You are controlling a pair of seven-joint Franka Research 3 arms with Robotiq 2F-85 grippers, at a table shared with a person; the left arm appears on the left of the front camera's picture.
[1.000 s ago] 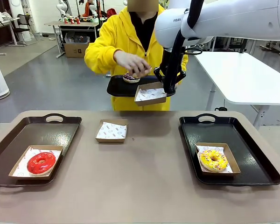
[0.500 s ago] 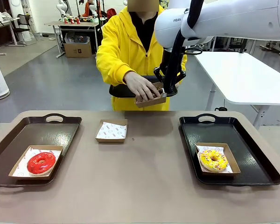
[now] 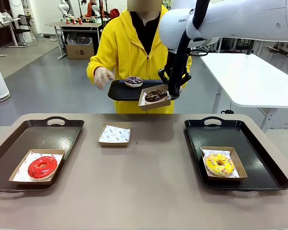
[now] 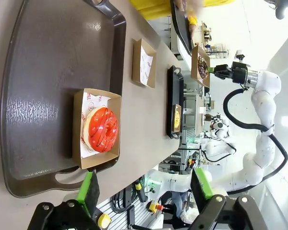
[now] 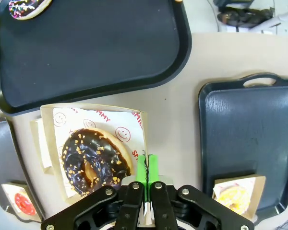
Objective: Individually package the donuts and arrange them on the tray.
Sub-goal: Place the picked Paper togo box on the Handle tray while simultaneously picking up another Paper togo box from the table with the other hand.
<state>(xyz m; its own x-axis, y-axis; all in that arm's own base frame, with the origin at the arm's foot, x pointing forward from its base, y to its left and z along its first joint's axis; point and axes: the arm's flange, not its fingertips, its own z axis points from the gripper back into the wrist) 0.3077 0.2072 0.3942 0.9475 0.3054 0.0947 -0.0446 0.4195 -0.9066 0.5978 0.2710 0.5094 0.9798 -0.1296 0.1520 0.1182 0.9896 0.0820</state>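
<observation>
My right gripper (image 3: 171, 92) is shut on the edge of a paper-lined cardboard box (image 3: 155, 97), held in the air at the far side of the table. A dark chocolate donut (image 3: 156, 95) lies in that box. In the right wrist view the green pads (image 5: 142, 168) pinch the box's rim beside the chocolate donut (image 5: 91, 160). The person holds a black tray (image 3: 120, 90) carrying the purple sprinkled donut (image 3: 133, 81). The red donut (image 3: 42, 166) sits boxed on the left tray (image 3: 38, 132), below my open left gripper (image 4: 144, 187). The yellow donut (image 3: 220, 164) sits boxed on the right tray (image 3: 249, 139).
An empty lined box (image 3: 114, 134) lies on the table between the two trays. The person's free hand (image 3: 103, 76) hovers left of the held tray. The table's middle and front are bare brown surface (image 3: 144, 191).
The person's hand put the chocolate donut into the box that my right gripper holds, then drew back to the left. Neither arm has moved.
</observation>
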